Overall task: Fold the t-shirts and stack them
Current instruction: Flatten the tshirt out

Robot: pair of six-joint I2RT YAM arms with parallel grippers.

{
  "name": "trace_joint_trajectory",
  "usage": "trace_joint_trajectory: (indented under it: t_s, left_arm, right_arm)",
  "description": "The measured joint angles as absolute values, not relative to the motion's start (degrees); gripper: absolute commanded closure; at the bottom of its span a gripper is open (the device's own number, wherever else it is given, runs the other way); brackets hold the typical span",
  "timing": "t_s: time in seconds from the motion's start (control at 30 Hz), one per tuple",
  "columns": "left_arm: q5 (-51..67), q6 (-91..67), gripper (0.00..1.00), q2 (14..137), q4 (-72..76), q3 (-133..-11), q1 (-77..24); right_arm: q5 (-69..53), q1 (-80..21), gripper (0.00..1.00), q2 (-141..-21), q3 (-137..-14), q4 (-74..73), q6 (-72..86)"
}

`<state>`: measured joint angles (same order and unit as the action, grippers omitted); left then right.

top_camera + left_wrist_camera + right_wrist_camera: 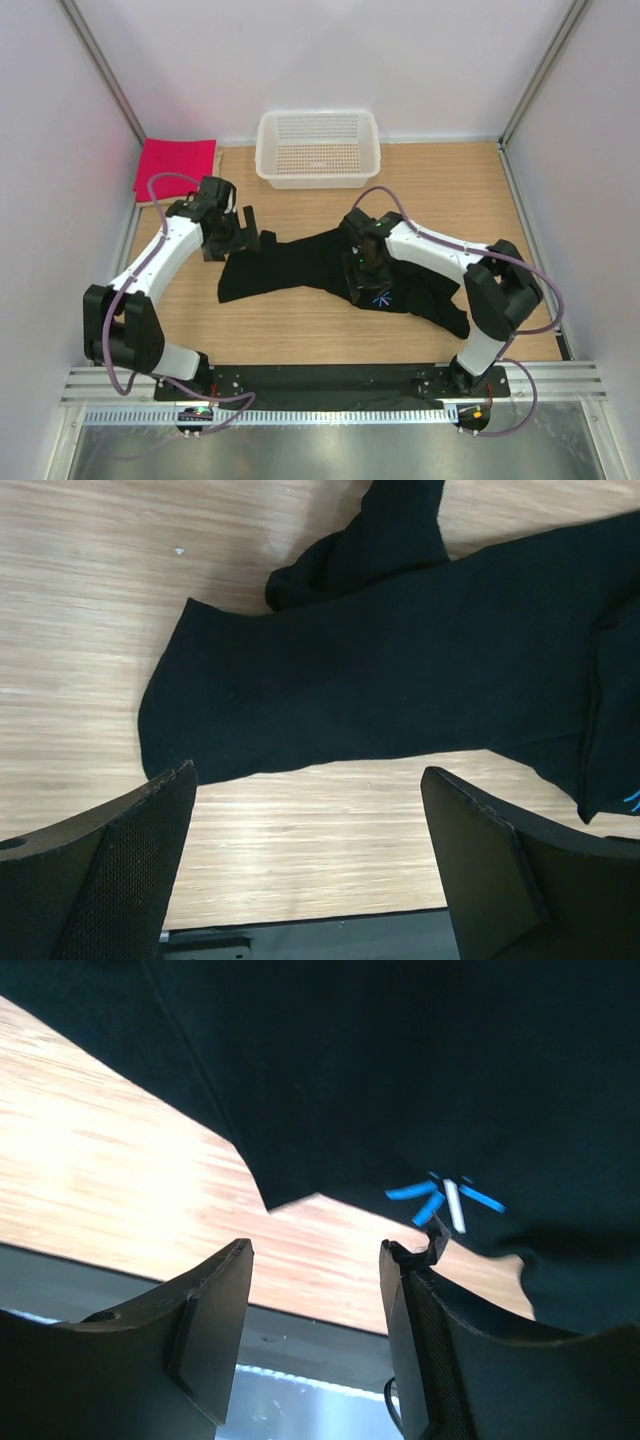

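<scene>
So the black t-shirt [290, 268] was lying rumpled across the middle of the table [300, 335], stretched roughly from 9 to 4 o'clock in the top view, with its little blue mark [381, 298] towards the 4 o'clock end. The left jaws sat right at the shirt's 9 o'clock end, spread really wide with nothing between them. From the left wrist cam the cloth [400, 660] lay just past the fingertips, bare wood under the gap. The right jaws hung over the shirt near the blue mark [445, 1200], parted a fair bit but narrower than the left pair, gripping nothing. The wrist cam showed the shirt's edge [400, 1060] just beyond the tips.

The left arm [165, 255] reached up and in from the near-left base, elbow out at 8 o'clock. The right arm [430, 250] was bent at 4 o'clock, forearm stretched towards centre.

The pink-red t-shirt [175, 165] lay folded at 10 o'clock, and the white basket [318, 178] was at 12.
</scene>
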<state>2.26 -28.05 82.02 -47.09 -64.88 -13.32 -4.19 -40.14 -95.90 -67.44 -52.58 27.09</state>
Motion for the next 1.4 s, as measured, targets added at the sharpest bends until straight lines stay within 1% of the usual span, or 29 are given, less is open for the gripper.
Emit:
trace_joint_trajectory:
  t_s: [0.07,0.2,0.27,0.33,0.37,0.4,0.47,0.5,0.53,0.57,0.6,0.63,0.67,0.7,0.73,0.77,0.8,0.9,0.97,1.0,1.03,1.07,1.13,1.2,1.23,1.27,1.3,1.37,1.4]
  left_arm:
    - [2.57,-28.6,0.04,83.77,-46.96,-64.58,-13.3]
    - [2.63,-29.23,0.06,88.4,-44.91,-64.58,-13.28]
    - [2.63,-29.34,0.09,90.5,-43.9,-64.58,-13.21]
    - [2.59,-29.34,0.14,92.86,-42.72,-64.58,-13.19]
    - [2.61,-29.36,0.17,94.08,-42.37,-64.66,-13.19]
    - [2.63,-29.36,0.23,95.35,-42.06,-64.84,-13.19]
    - [2.74,-29.47,0.3,97.6,-41.69,-65.43,-13.13]
    - [2.85,-29.45,0.36,98.59,-41.32,-65.67,-13.1]
    - [2.92,-29.52,0.4,99.35,-41.08,-65.91,-13.08]
    - [3.07,-29.52,0.44,99.94,-40.93,-66.22,-13.08]
    - [3.18,-29.47,0.55,100.44,-40.86,-66.61,-13.1]
    - [3.31,-29.63,0.62,100.82,-40.69,-66.94,-13.08]
    - [3.42,-29.63,0.69,101.14,-40.62,-67.31,-13.1]
    - [3.55,-29.47,0.78,101.27,-40.49,-67.53,-13.1]
    - [3.68,-29.61,0.82,101.41,-40.4,-67.72,-13.1]
    - [3.75,-29.34,0.84,101.41,-40.38,-67.83,-13.1]
    - [3.75,-29.36,0.91,101.41,-40.42,-67.94,-13.1]
    - [3.62,-29.21,0.94,101.34,-40.75,-68.36,-13.1]
    - [3.4,-28.93,0.93,100.66,-41.19,-68.47,-13.1]
    - [3.22,-28.84,0.9,100.09,-41.43,-68.47,-13.1]
    - [3.09,-28.53,0.87,99.24,-41.74,-68.47,-13.1]
    - [3.03,-28.25,0.84,98.17,-41.91,-68.47,-13.1]
    - [2.81,-28.01,0.82,96.25,-41.98,-68.47,-13.1]
    - [2.83,-28.03,0.78,94.91,-41.91,-68.47,-13.1]
    - [2.87,-28.05,0.78,94.67,-41.87,-68.47,-13.1]
    - [2.92,-28.05,0.78,94.65,-41.8,-68.42,-13.1]
    - [3.03,-28.08,0.82,94.7,-41.71,-68.27,-13.1]
    - [3.14,-28.12,0.89,94.7,-41.41,-67.64,-13.08]
    - [3.18,-28.1,0.95,94.72,-41.41,-67.44,-13.1]
  right_arm:
    - [-4.19,-41.95,0.39,-98.61,-67.79,-51.66,26.57]
    - [-3.7,-43.46,0.4,-102.43,-69.3,-50.35,25.43]
    - [-2.98,-43.46,0.42,-103.79,-70.08,-49.65,24.91]
    - [-2.44,-43.44,0.44,-104.95,-70.74,-49.28,24.47]
    - [-2.17,-43.44,0.49,-105.49,-70.98,-48.97,24.27]
    - [-1.91,-43.44,0.53,-106.04,-71.16,-48.64,24.08]
    - [-1.63,-43.4,0.61,-106.83,-71.16,-48.12,23.88]
    - [-1.61,-43.4,0.62,-107.04,-71.16,-47.97,23.88]
    - [-1.43,-43.4,0.67,-107.15,-71.16,-47.83,23.88]
    - [-0.99,-43.4,0.69,-107.2,-71.16,-47.72,23.86]
    - [-0.58,-43.4,0.72,-107.2,-71.2,-47.66,23.83]
    - [-0.16,-43.4,0.79,-107.2,-71.26,-47.64,23.83]
    - [0.05,-43.4,0.81,-107.2,-71.35,-47.59,23.81]
    - [0.38,-43.4,0.84,-107.2,-71.48,-47.62,23.77]
    - [0.75,-43.4,0.87,-107.2,-71.66,-47.62,23.75]
    - [1.17,-43.4,0.88,-107.2,-71.81,-47.59,23.75]
    - [1.54,-43.38,0.89,-107.18,-71.96,-47.66,23.75]
    - [2.48,-43.2,0.9,-107.18,-72.97,-48.51,23.68]
    - [3.22,-43.0,0.88,-106.89,-74.13,-49.43,23.57]
    - [3.38,-42.92,0.81,-106.54,-74.59,-49.71,23.4]
    - [3.25,-42.74,0.66,-106.17,-75.0,-49.98,23.14]
    - [3.11,-42.61,0.65,-105.69,-75.42,-50.22,23.0]
    - [2.87,-42.35,0.67,-104.95,-75.77,-50.39,22.13]
    - [1.91,-42.24,0.77,-104.68,-75.75,-50.37,21.82]
    - [1.26,-42.15,0.85,-104.71,-75.72,-50.24,21.69]
    - [0.6,-42.06,0.88,-104.73,-75.53,-49.98,21.61]
    - [0.05,-42.0,0.9,-104.73,-75.29,-49.69,21.89]
    - [-1.04,-41.98,0.96,-104.73,-74.63,-48.88,22.28]
    - [-1.5,-41.98,0.98,-104.73,-74.26,-48.62,22.46]
